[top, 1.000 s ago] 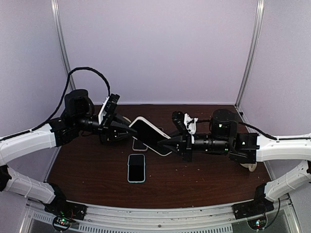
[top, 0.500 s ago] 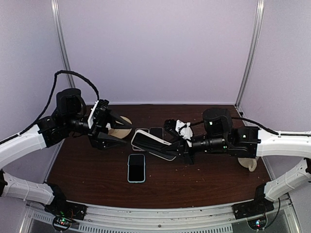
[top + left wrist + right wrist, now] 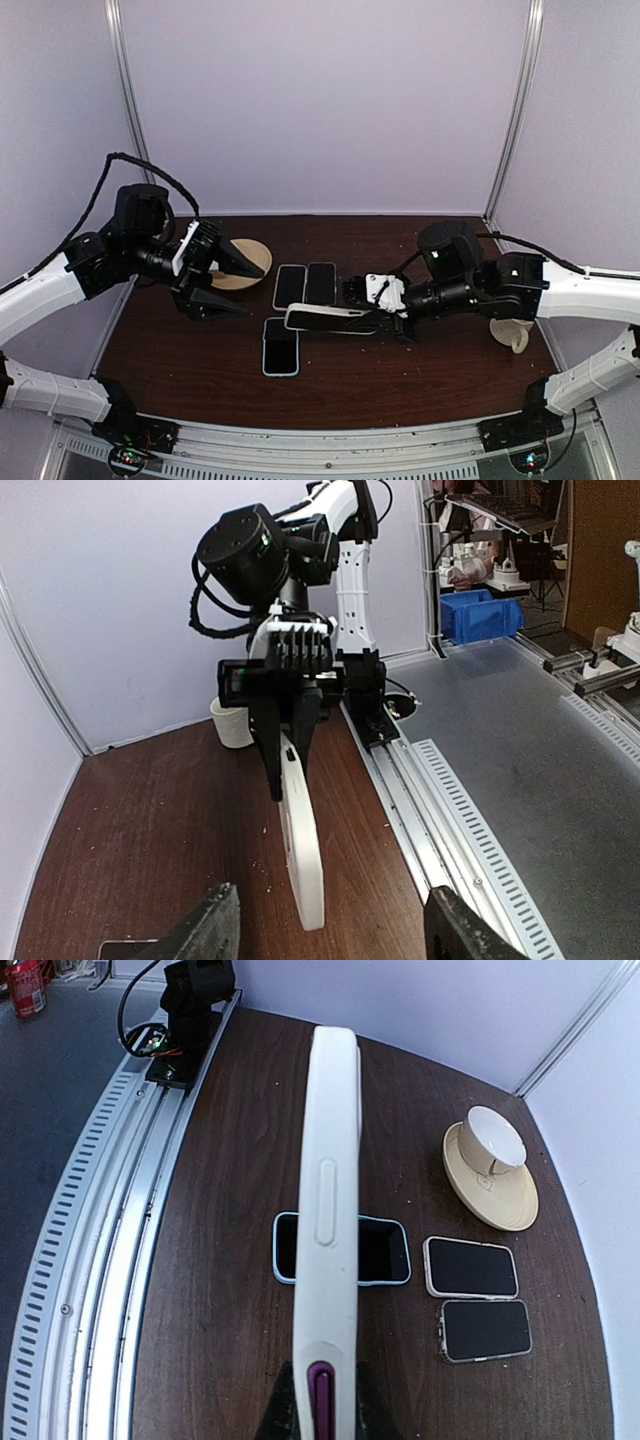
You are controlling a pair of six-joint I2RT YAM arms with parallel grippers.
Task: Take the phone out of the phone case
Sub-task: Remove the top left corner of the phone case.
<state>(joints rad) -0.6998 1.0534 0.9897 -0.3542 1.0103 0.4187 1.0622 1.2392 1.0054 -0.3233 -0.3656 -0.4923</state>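
Phone case (image 3: 322,320): white rounded plastic, held edge-on, long side roughly level, well above the brown wooden table (image 3: 400,385), between the two arms.
Phone: dark face showing inside the case's white rim in the top view. Judged as seated inside, not yet out.
Right gripper (image 3: 384,322): pressed together on one short end of the case, carrying it alone.
Left gripper (image 3: 254,289): fingers spread wide, nothing in them, apart from the case's free end and pointing at it.
Step in hand: likely a left-side re-grip so you can peel the shell off.
How to do it: bring the left fingers to the free end and catch only the shell's lip at a corner, not the whole thickness. Keep the right pinch firm and don't twist. Pull the lip back off the body slowly, one corner, then the next.
Height: come down low, so a phone that pops loose drops short.
Clutter below: blue-rimmed phone (image 3: 281,347) just beside the case; two dark-screened phones (image 3: 289,287) (image 3: 320,283) side by side behind it. Don't knock them.
Risk: a lip slip or a loosened right pinch, and the whole thing lands on the blue-rimmed phone.
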